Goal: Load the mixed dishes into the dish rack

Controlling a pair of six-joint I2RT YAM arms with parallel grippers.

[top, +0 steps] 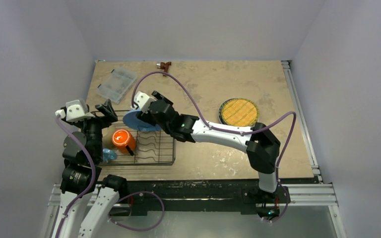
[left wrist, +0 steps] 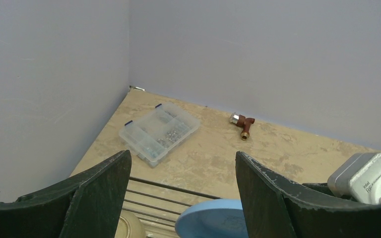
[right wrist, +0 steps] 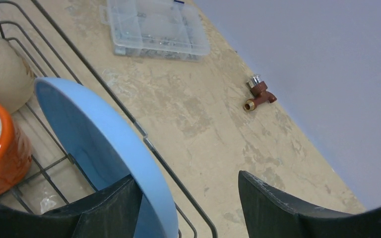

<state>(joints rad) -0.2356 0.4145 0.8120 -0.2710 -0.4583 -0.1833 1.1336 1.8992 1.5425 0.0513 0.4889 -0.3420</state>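
Our right fingers (right wrist: 287,213) spread wide, gripping nothing; light blue plate (right wrist: 94,134) rim stands between them, tilted on edge inside dish rack (right wrist: 144,140) at far wire side. Orange mug (right wrist: 0,148) just beside plate. Our left fingers (left wrist: 99,198) wide apart, empty, above rack. Bare counter (right wrist: 218,129) beyond rack edge.

You'll find the black wire rack (top: 158,145) at the counter's near left. The light blue plate (right wrist: 94,144) stands on edge in it, tilted, by the far rim. The orange mug (right wrist: 0,148) sits inside beside a pale bowl (right wrist: 0,69) (its underside showing). The yellow woven plate (top: 238,112) lies flat, well apart to the right.
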